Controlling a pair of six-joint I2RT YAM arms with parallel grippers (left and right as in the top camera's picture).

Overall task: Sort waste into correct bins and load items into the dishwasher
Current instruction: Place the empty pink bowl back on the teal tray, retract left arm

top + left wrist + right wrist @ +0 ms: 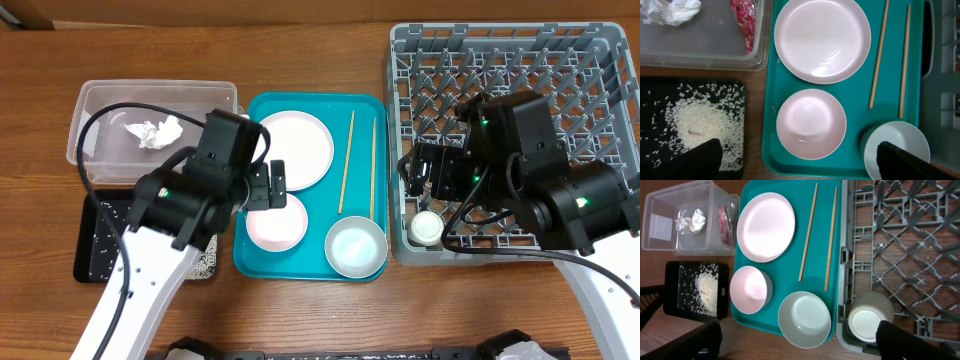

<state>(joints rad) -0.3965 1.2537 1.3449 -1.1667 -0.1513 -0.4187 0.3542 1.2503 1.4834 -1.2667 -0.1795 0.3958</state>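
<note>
Two wooden chopsticks (346,163) on the right half of the teal tray (310,265), long axes running near-to-far across the counter (300,50). Roughly parallel, apart, not touching. Left stick leans slightly, far end tipped toward the dish rack (520,60); right stick sits almost square to the tray edge. Which end is the tip: can't tell. Same tray: large white plate (293,150) far-left, small white dish (280,225) near-left, white bowl (355,246) near-right, just beside the sticks' near ends. Small white cup (866,319) is in the rack's near-left corner cell, tilted; mouth up or down, can't tell. Clear tub (105,100) at the far-left of the counter holds the crumpled tissue (153,131) and the red wrapper (743,20); wrapper lies along the tub wall nearest the tray, long axis near-to-far. Black tray (90,215) just in front of the tub carries rice (695,122), one heap plus loose grains. Left tool (270,187) hangs over the tray's left side between plate and dish, fingers (705,160) spread wide, gripping nothing. Right tool (425,175) hangs over the rack's left side just behind the cup, fingers (912,342) spread wide too, gripping nothing. Counter is brown wood grain; paler tan strip (30,12) along the far edge, can't tell what it is.
</note>
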